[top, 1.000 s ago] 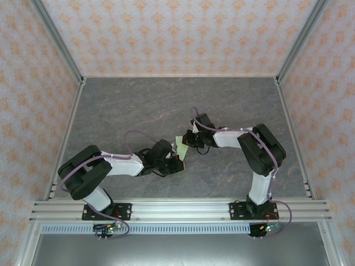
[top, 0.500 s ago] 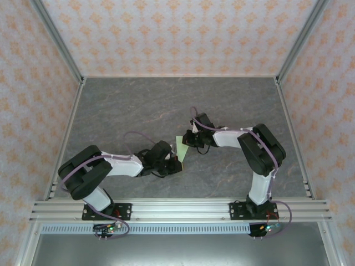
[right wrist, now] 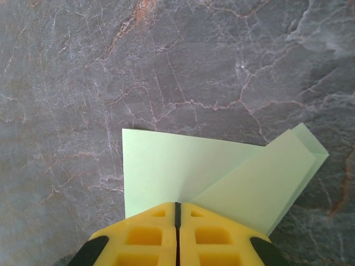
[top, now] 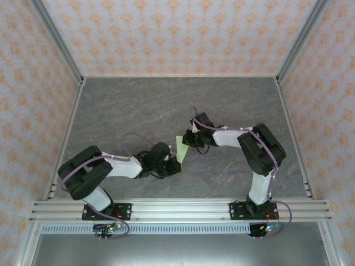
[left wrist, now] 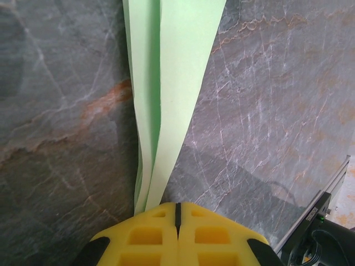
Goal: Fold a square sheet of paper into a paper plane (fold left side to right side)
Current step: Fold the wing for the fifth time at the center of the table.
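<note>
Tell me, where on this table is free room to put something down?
Bare: the far half of the table, up to the back wall, and the strip between the right arm and the right wall. Crowded: the near middle, where the left arm and right arm hold the green paper.

Grey marbled tabletop (top: 138, 105); pale orange-patterned walls (top: 177, 33); aluminium corner posts (top: 55, 39)

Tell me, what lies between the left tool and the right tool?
The folded green paper spans the gap in the top view; left tool and right tool each press down on one end.
</note>
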